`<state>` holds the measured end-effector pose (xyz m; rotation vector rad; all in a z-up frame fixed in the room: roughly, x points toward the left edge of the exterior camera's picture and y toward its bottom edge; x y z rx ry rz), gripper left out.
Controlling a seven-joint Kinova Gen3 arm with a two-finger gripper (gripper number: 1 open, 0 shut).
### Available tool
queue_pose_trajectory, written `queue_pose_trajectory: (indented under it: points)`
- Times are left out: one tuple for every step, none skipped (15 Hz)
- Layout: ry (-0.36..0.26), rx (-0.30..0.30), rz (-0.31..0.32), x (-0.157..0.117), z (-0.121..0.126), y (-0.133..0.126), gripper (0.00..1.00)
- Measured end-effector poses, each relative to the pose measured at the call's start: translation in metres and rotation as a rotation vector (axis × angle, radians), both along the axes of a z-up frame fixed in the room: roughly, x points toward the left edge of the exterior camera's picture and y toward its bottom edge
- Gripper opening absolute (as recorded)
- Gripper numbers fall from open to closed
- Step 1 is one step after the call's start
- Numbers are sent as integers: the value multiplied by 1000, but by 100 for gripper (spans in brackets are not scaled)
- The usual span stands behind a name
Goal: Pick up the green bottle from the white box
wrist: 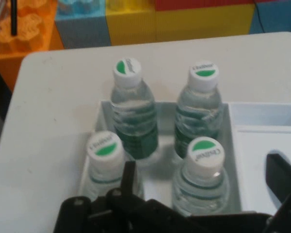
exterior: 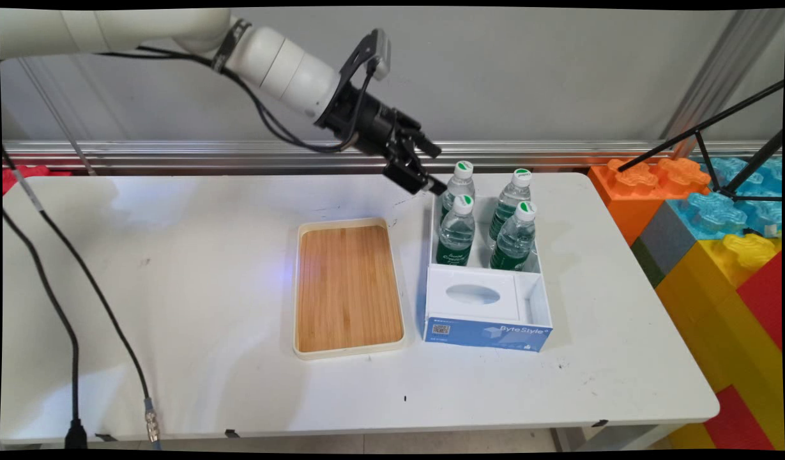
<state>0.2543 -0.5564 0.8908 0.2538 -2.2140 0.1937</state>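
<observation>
The black two-finger gripper point(exterior: 430, 169) hangs in the air just off the far left corner of the white box point(exterior: 545, 300), its fingers spread apart and holding nothing; in the hand view one finger point(wrist: 129, 177) rises at the lower left and the other at the lower right, with the nearer right bottle between them.

Nearest the gripper is the rear left water bottle point(exterior: 460, 185), just at the gripper's 3 o'clock in the main view; whether a fingertip touches it I cannot tell; the front left bottle point(exterior: 457, 231) stands at its 5 o'clock; the rear right bottle point(exterior: 511, 198) and the front right bottle point(exterior: 514, 236) complete a square of four, all upright, clear, with green labels and white caps marked green.

All four stand in the box's far compartment; the near compartment carries a white panel with an oval opening point(exterior: 472, 294); the box's front face is blue and lettered ByteStyle.

At the box's 9 o'clock, just beside it, lies a bamboo tray point(exterior: 349, 287) with a cream rim; both rest on the white table point(exterior: 175, 306).

At the table's 3 o'clock stand big toy-brick blocks point(exterior: 718, 255) in orange, blue, yellow and red; black tripod legs point(exterior: 718, 147) cross above them; black cables point(exterior: 73, 306) hang at the table's left.
</observation>
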Motion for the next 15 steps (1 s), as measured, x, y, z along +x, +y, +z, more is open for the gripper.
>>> queue_pose_trajectory:
  points:
    - [-4, -18, -9, 0, 3, -9, 100]
    - [-5, -24, -12, 0, 3, -13, 100]
    - [-10, -36, -20, 0, 3, -24, 100]
    - [-15, -43, -29, 1, 2, -35, 100]
    - [-19, -46, -42, 1, -1, -44, 100]
    - [-25, -48, -53, 1, -4, -52, 100]
    - [-32, -49, -65, 2, -9, -61, 100]
    - [-41, -49, -74, 3, -13, -68, 100]
    - [-48, -46, -84, 4, -19, -76, 100]
    - [-54, -42, -92, 5, -25, -82, 100]
    - [-62, -34, -105, 6, -32, -88, 100]
    - [-65, -30, -113, 7, -38, -93, 100]
    - [-67, -24, -120, 8, -44, -97, 100]
    - [-65, -16, -127, 8, -52, -102, 100]
    - [-62, -8, -130, 7, -58, -106, 100]
